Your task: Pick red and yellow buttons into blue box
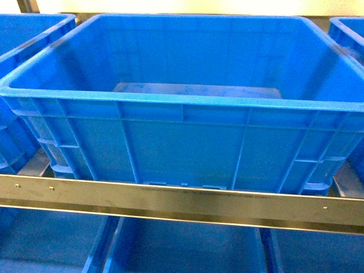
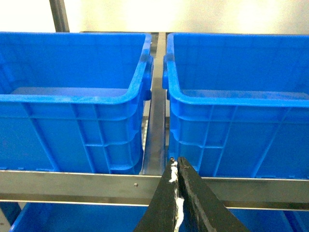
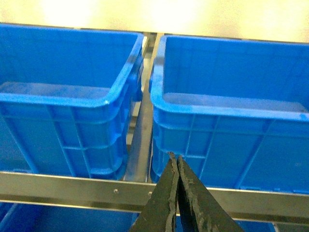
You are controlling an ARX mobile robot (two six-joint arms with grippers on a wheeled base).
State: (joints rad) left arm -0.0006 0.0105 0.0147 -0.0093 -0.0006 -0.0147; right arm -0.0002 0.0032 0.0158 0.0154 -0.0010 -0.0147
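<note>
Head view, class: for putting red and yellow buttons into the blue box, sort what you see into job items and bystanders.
Job items:
blue box, centre of shelf
(no buttons in view)

Bystanders:
neighbouring crates
metal shelf rail
lower bins

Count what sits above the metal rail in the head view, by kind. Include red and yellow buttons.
Blue crates: 3 (one whole, one cut off at each side)
Red buttons: 0 in sight
Yellow buttons: 0 in sight
Total: 3
</note>
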